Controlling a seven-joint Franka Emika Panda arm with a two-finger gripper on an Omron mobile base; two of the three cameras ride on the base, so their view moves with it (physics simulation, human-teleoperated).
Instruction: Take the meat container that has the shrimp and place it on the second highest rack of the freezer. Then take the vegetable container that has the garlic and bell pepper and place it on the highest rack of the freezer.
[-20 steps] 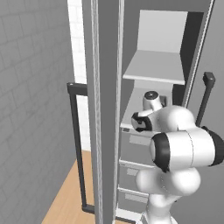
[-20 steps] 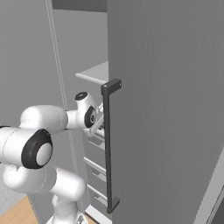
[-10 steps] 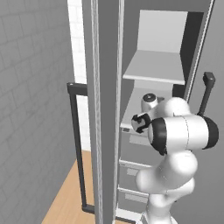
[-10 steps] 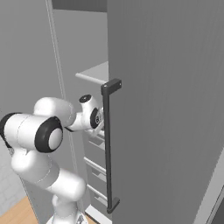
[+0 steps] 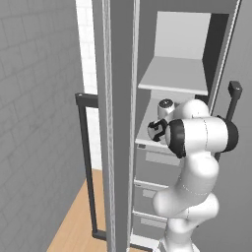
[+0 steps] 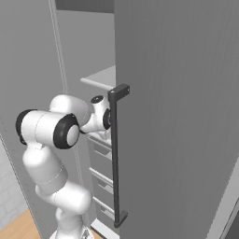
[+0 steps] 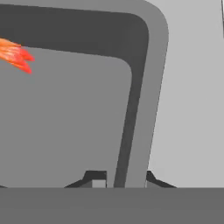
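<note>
Inside the freezer [image 5: 172,74], the arm is reached in over the lower of the two flat light grey shelves [image 5: 147,134], under the top shelf [image 5: 172,78]. From the left base view, the wrist is seen just above this lower shelf, and the door with its black handle [image 5: 231,106] stands to the right of it. From the right base view, the same handle [image 6: 115,158] is seen in front of the wrist, so the fingers are hidden there.

From the hand view, the container [image 7: 144,87] is seen from close: a grey tray with a raised rim and a rounded corner. The two dark tips of the gripper [image 7: 119,178] are set one on each side of the rim wall, nearly closed, so the wall is pinched between them. The shrimp [image 7: 15,54] lies on the tray floor, at the left edge of the view, well apart from the tips. Beside the tray a light grey surface is seen, and it cannot be told from this view if the tray touches it.
</note>
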